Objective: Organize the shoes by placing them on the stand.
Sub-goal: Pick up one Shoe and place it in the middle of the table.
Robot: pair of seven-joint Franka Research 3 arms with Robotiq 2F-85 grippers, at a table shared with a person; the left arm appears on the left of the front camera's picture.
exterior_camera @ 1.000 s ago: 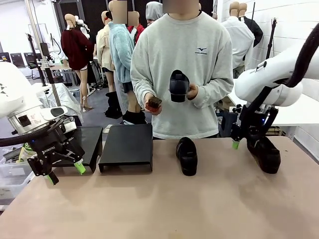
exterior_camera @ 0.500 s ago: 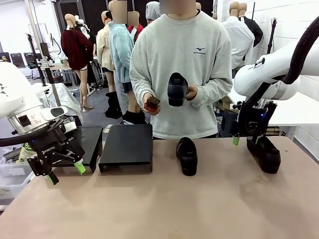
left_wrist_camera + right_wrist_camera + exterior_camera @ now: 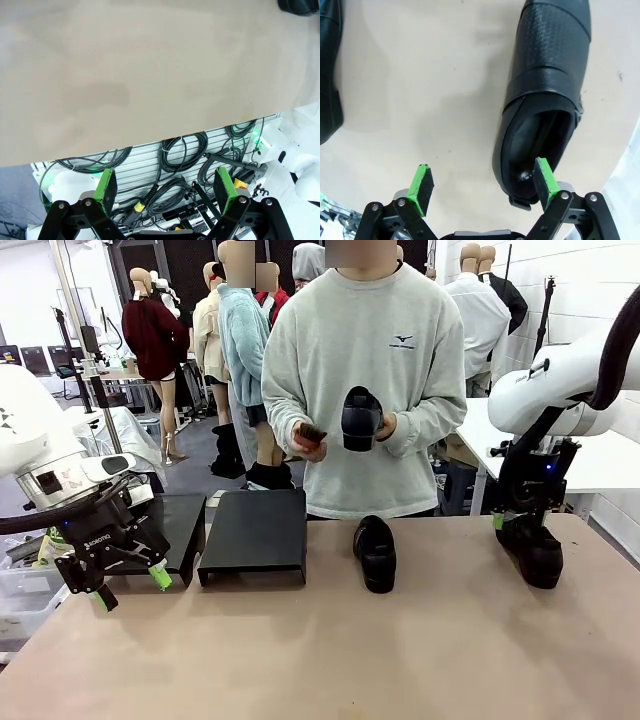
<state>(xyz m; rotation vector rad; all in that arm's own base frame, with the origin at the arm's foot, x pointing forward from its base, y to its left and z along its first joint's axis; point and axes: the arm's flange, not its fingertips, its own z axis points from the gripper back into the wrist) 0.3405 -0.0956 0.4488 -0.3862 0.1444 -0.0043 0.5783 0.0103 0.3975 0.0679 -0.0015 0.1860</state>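
Observation:
Three black glossy shoes show. One shoe (image 3: 376,552) lies at the table's middle, toe away from me. Another shoe (image 3: 533,552) (image 3: 545,90) lies at the far right. My right gripper (image 3: 512,524) (image 3: 482,181) hangs open just above its heel end, one green pad over the heel opening, holding nothing. The person holds a third shoe (image 3: 360,420) in one hand and a small brush (image 3: 309,433) in the other. A black stand (image 3: 255,532) sits left of the middle. My left gripper (image 3: 130,588) (image 3: 165,187) is open and empty at the table's left front.
A second black stand (image 3: 185,530) sits behind my left gripper. The person stands close at the far edge. In the right wrist view the middle shoe (image 3: 329,65) shows at the left edge. Cables (image 3: 185,160) hang below the table edge in the left wrist view.
My right arm has shifted to the right, bringing its gripper over the right shoe's heel. The person has turned the brush and held shoe slightly. The left arm has not moved.

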